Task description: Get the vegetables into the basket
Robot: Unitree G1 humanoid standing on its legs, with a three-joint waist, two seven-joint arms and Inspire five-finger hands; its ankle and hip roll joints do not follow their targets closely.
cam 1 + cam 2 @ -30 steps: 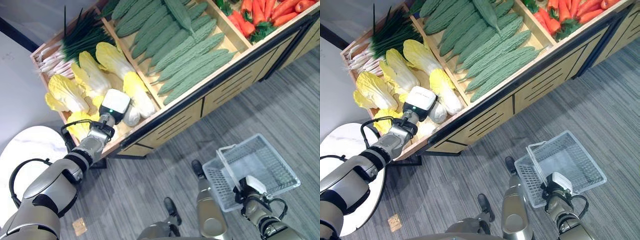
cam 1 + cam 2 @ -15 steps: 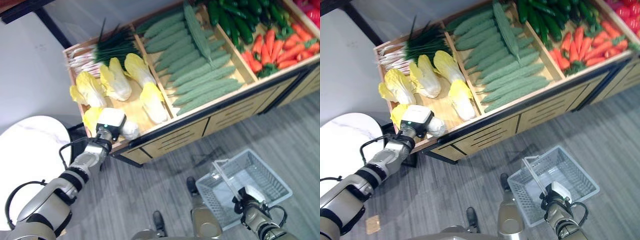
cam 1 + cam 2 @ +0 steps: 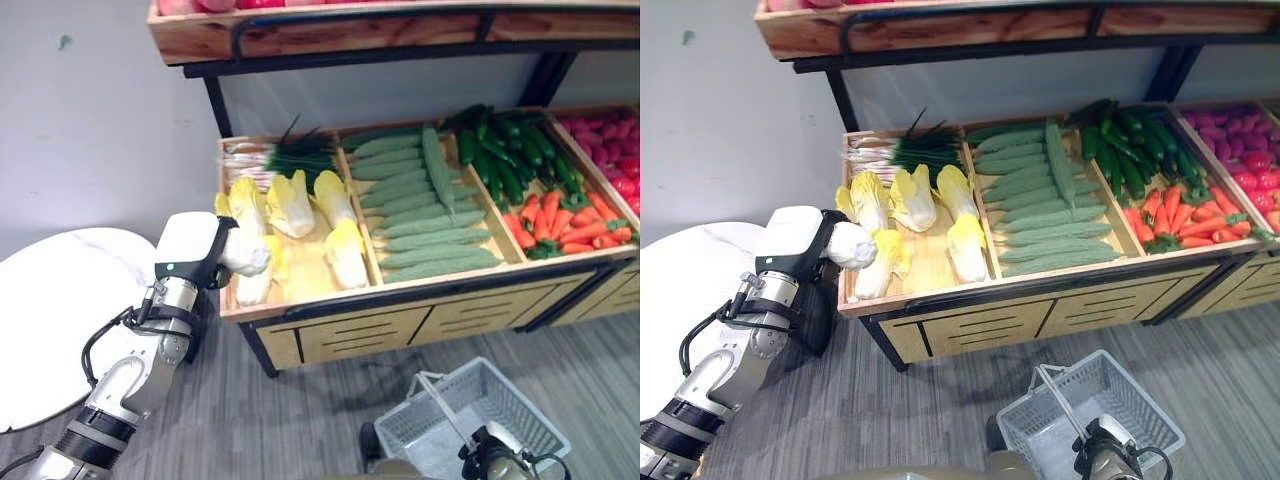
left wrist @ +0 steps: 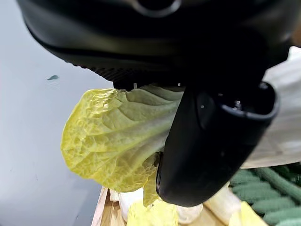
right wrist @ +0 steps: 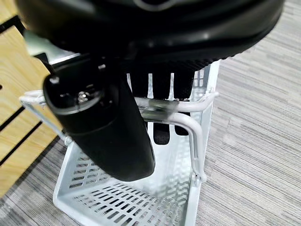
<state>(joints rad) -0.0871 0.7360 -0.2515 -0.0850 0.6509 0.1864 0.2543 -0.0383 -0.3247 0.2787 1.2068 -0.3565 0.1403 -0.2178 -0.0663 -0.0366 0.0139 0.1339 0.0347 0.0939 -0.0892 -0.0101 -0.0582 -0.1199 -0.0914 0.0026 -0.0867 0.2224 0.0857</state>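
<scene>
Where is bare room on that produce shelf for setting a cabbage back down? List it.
Bare wood shows in the cabbage bin, near its front edge between the front cabbages. The bitter gourd bin, cucumbers and carrots are crowded. The basket looks empty.

The left arm is reaching up from seven o'clock toward the middle left, its wrist raised and the left hand [image 3: 205, 258] curling thumb and fingers around a cabbage [image 3: 246, 256], with the thumb [image 4: 211, 141] pressing across the pale leaf. The right hand [image 5: 155, 89] is sitting low at five o'clock, fingers hooking the basket handle [image 5: 186, 123] from above
</scene>
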